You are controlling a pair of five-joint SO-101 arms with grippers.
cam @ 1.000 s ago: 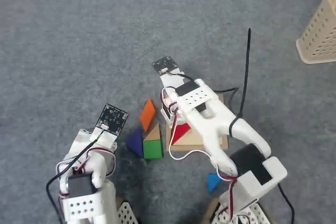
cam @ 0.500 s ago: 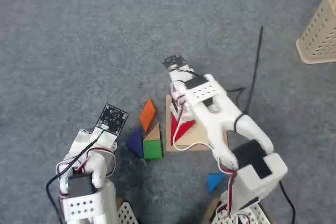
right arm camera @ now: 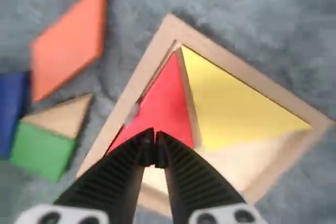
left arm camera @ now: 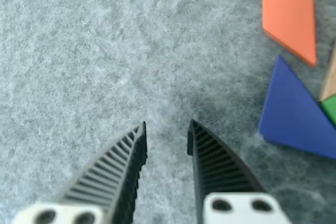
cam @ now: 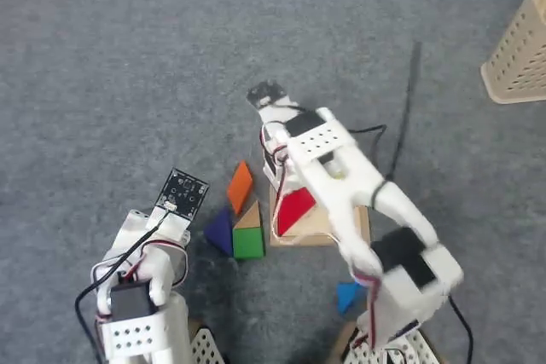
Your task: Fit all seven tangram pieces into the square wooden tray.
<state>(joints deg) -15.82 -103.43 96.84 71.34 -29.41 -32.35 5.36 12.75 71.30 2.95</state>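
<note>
Left claw (left arm camera: 167,124): hung over bare grey carpet (cam: 128,66) at the near left – fingers a little apart, nothing between them.
Blue triangle (cam: 220,229): flat on the carpet, just right of the left claw, touching the green square.
Orange slanted piece (cam: 240,186): lay on the carpet beyond the blue triangle, just left of the tray.
Plain wood triangle (cam: 249,216): on the carpet, with the green square (cam: 248,243) touching its near edge.
Wooden tray (cam: 363,228): sat on the carpet near the middle, under the right arm.
Red triangle (cam: 297,208): lay in the tray's left part.
Yellow triangle (right arm camera: 231,103): inside the tray, edge to edge with the red one.
Right claw (right arm camera: 155,137): stood over the red triangle – fingers pressed together, gripping nothing.
Light blue triangle (cam: 345,296): on the carpet, nearer than the tray, by the right arm's base.
Pale basket (cam: 520,49): stood at the far right edge.
</note>
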